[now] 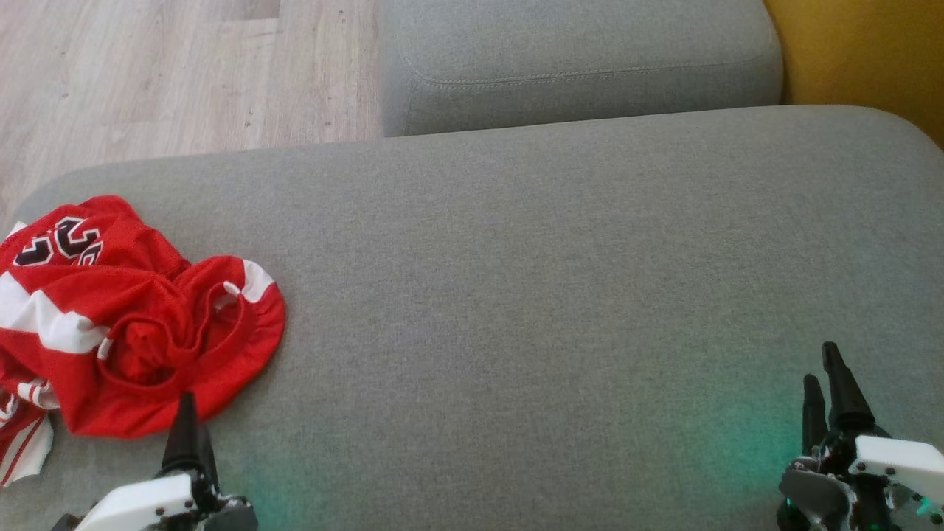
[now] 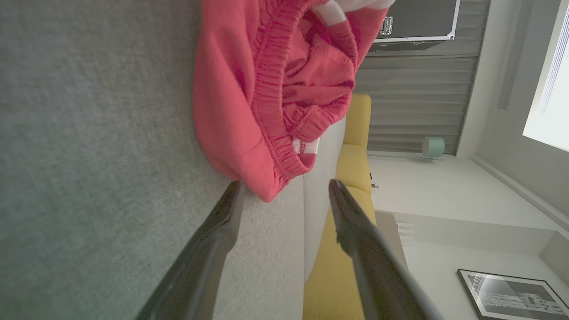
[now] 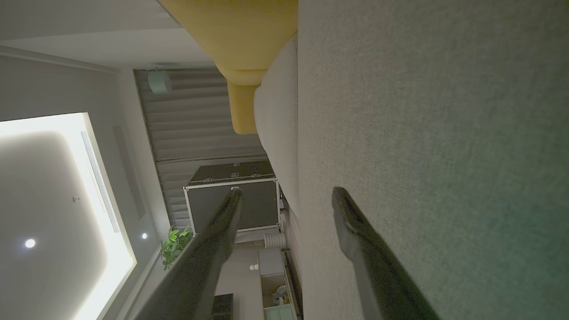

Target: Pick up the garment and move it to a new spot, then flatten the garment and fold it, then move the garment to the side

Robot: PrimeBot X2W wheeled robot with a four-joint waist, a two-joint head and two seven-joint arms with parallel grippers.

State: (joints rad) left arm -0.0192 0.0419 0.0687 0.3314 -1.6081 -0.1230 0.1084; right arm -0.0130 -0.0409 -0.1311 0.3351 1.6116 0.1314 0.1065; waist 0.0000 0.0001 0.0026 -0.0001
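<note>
Right gripper (image 3: 288, 192): two dark fingers (image 3: 364, 249) rise from 6 o'clock, spread apart, nothing between them. Grey cushion (image 3: 444, 133): fills the frame from 1 to 5 o'clock; the finger at 5 o'clock lies over it, contact cannot be told. Yellow upholstery (image 3: 240, 35): at 12 o'clock. Curtain (image 3: 195, 124): at 10 o'clock. Dark case (image 3: 258, 204) with metal edging: near centre, behind the 7 o'clock fingertip. Plant (image 3: 175, 244): at 8 o'clock. Lit ceiling panel (image 3: 53, 200): at 9 o'clock

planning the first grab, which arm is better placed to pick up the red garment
Left. The left gripper is open with its fingertips right at the edge of the crumpled red garment. The right gripper sits far across the grey cushion, over bare fabric.
</note>
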